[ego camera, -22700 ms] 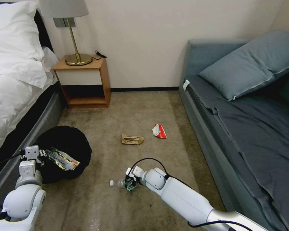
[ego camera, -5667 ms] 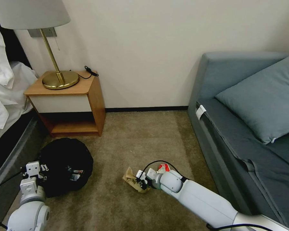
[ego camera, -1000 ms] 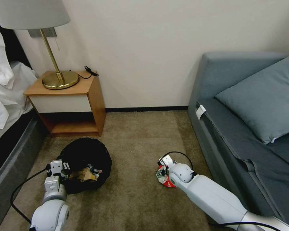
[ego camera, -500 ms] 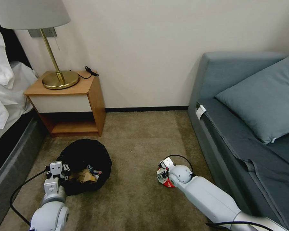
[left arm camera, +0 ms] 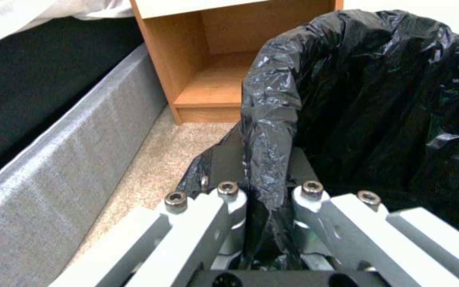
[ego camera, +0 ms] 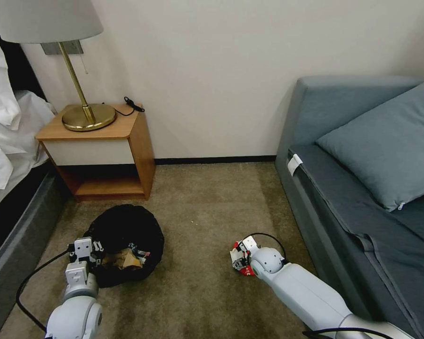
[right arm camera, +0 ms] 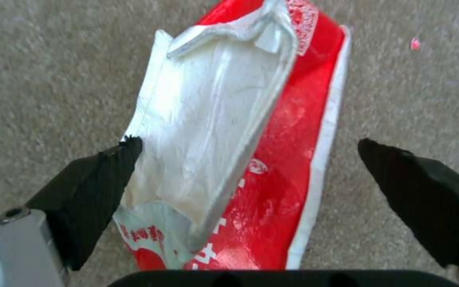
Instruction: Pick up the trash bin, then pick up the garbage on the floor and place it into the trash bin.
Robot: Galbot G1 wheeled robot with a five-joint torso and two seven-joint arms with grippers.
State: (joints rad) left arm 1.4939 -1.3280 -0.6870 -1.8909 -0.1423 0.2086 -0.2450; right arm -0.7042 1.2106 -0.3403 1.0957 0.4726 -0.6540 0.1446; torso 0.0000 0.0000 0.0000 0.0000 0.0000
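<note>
The trash bin [ego camera: 123, 213], lined with a crinkly black bag, stands on the carpet at lower left. My left gripper [ego camera: 83, 250] is shut on its left rim; in the left wrist view the bag's rim [left arm camera: 270, 119] is pinched between the left gripper's [left arm camera: 265, 175] fingers. A crumpled brown paper bag [ego camera: 122, 258] and other garbage lie inside the bin. A red-and-white packet [ego camera: 242, 270] lies on the carpet near the sofa. My right gripper [ego camera: 238, 258] is down at it, open. In the right wrist view the right gripper's [right arm camera: 246, 145] black fingertips straddle the packet [right arm camera: 293, 119], one touching its white edge.
A wooden nightstand [ego camera: 103, 155] with a brass lamp [ego camera: 87, 115] stands behind the bin against the wall. The grey bed frame [ego camera: 19, 235] runs along the left and the blue-grey sofa [ego camera: 362, 212] along the right. Open carpet [ego camera: 198, 207] lies between.
Over the last second my right gripper has sunk slightly lower over the packet. The bin has hardly moved. Since several seconds ago, the brown paper bag has gone from the floor into the bin.
</note>
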